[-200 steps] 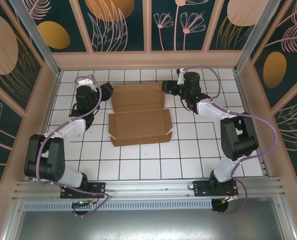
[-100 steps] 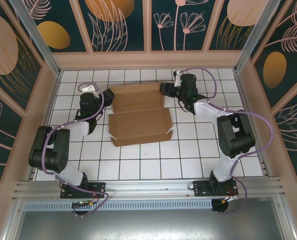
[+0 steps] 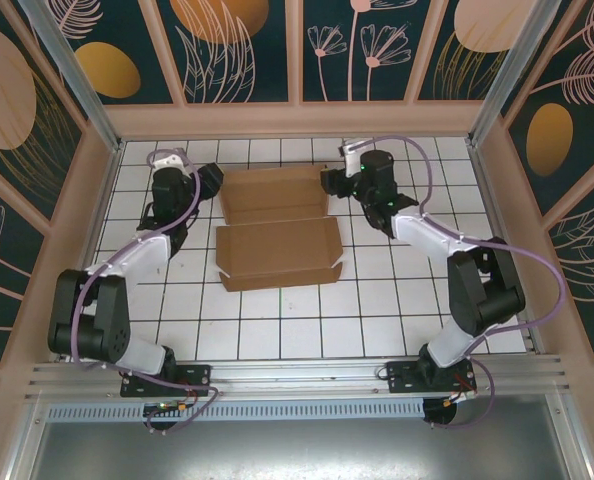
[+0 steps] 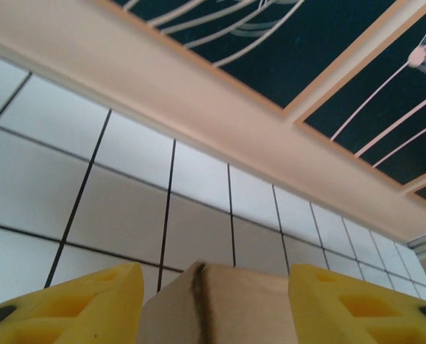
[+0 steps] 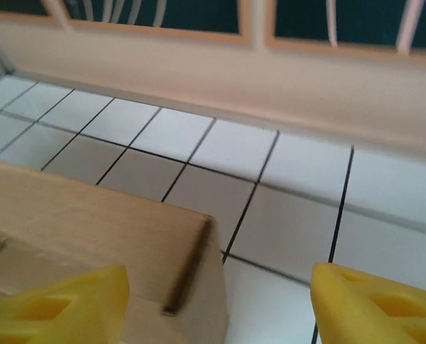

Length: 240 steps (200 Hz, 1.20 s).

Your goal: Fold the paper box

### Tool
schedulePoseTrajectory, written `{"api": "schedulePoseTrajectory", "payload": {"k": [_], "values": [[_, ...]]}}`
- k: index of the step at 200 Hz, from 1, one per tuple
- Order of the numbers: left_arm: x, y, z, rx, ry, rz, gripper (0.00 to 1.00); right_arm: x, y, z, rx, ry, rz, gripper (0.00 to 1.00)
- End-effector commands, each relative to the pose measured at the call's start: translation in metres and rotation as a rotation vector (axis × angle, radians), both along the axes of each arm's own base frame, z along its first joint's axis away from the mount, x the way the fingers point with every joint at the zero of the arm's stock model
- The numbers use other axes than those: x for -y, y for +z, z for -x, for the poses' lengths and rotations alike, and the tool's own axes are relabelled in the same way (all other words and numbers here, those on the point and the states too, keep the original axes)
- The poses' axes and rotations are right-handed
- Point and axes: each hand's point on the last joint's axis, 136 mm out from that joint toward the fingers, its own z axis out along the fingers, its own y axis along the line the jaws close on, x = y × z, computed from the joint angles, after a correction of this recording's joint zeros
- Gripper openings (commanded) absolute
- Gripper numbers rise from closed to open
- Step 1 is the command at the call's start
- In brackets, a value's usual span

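The left gripper (image 4: 214,315) has its fingers spread with a raised corner of the box (image 4: 234,304) between them; whether the pads touch it I cannot tell. The right gripper (image 5: 216,304) is spread wide, the opposite far corner nearer one finger but apart from it. The rest of the box lies between the two pairs of fingers. The step is probably raising the far end's side flaps. Next, each gripper needs to close on its flap, and both fold inward together.

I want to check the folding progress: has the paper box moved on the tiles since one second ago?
No. The paper box has kept its place: its edges meet the same lines of the white tiles as before.
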Motion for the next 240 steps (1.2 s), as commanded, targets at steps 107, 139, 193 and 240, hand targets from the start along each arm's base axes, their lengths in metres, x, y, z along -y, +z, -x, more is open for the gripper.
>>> {"api": "schedulePoseTrajectory", "payload": {"k": [107, 139, 193, 240], "values": [[-0.038, 0.046, 0.063, 0.042, 0.144, -0.033, 0.51, -0.133, 0.0, 0.0, 0.457, 0.272, 0.763, 0.81], [-0.037, 0.044, 0.062, 0.043, 0.142, -0.025, 0.51, -0.142, -0.025, -0.004, 0.421, 0.319, 0.813, 0.77], [-0.032, 0.036, 0.056, 0.021, 0.124, -0.01, 0.51, -0.142, -0.043, -0.026, 0.357, 0.295, 0.814, 0.61], [-0.032, 0.034, 0.055, 0.021, 0.121, -0.017, 0.51, -0.121, -0.063, -0.056, 0.199, 0.269, 0.703, 0.42]]}}
